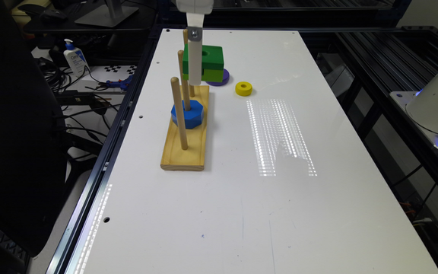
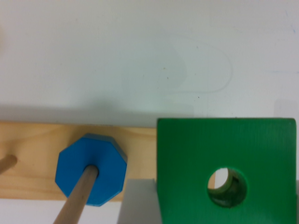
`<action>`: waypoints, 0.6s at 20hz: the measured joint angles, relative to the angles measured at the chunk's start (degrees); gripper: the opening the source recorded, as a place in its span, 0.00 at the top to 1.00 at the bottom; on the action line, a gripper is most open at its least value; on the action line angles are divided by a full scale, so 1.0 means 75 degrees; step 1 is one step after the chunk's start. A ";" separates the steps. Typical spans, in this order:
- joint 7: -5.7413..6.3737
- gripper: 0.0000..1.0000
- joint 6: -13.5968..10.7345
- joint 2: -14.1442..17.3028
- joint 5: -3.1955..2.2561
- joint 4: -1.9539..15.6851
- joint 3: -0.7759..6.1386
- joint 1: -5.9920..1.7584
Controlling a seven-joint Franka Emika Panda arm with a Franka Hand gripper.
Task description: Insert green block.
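While the green block hangs in the air over the near end of the wooden base, the claw is clamped on it: a white finger lies flat against the block's near side in the exterior view, and in the wrist view a grey-white finger sits tight against one block edge, another sliver at the opposite edge. So it is closed on the block, jaws about block-width apart.

Step in hand, as I judge it: carry and align, insertion not yet done. The block is lifted clear of the bench, high above the near peg. Through the block's hole the wrist view shows something tan, likely the peg tip or the base below, cannot tell which. It looks off-centre in the hole.

The blue block already sits on the middle peg; the near peg is bare. A purple ring lies on the bench behind the green block, a yellow ring just beside it toward the exterior view's right.

Next move calls for: small sideways correction to centre the hole over the near peg, keep the block level, then straight descent. Risk is the hole rim catching the peg tip.
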 joint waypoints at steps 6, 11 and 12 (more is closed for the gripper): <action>0.0000 1.00 -0.0001 0.0033 0.0000 0.0040 0.0000 0.0001; 0.0000 1.00 0.0030 0.0117 -0.0007 0.0042 0.0000 0.0001; 0.0000 1.00 0.0053 0.0145 -0.0009 0.0043 0.0000 0.0001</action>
